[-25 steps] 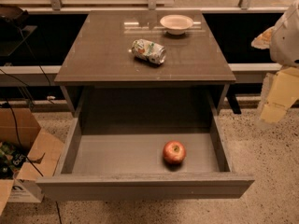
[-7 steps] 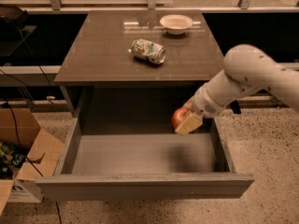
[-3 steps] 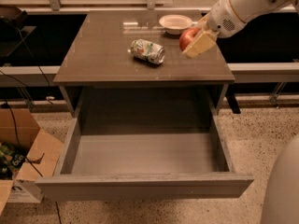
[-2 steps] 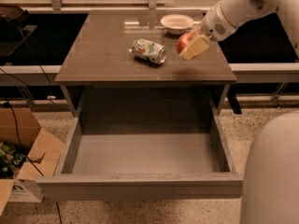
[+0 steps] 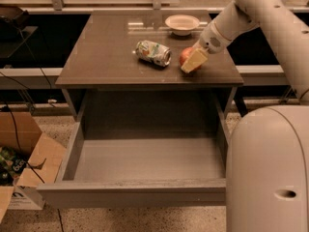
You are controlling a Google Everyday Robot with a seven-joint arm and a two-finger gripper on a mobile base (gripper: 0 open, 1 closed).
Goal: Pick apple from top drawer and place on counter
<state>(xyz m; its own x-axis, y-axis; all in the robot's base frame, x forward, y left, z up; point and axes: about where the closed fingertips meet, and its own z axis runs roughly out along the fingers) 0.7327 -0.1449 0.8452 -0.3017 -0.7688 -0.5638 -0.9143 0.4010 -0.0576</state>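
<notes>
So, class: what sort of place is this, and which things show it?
Probably a robot test lab, not a home kitchen: a robot's hand lets go of an apple at a counter, its drawer open, with a cardboard box on the floor.

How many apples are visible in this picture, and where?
1. The apple is over the counter's right part, next to the can, with the tool at it. None shows in the top drawer, though the robot's body hides one corner.
</notes>
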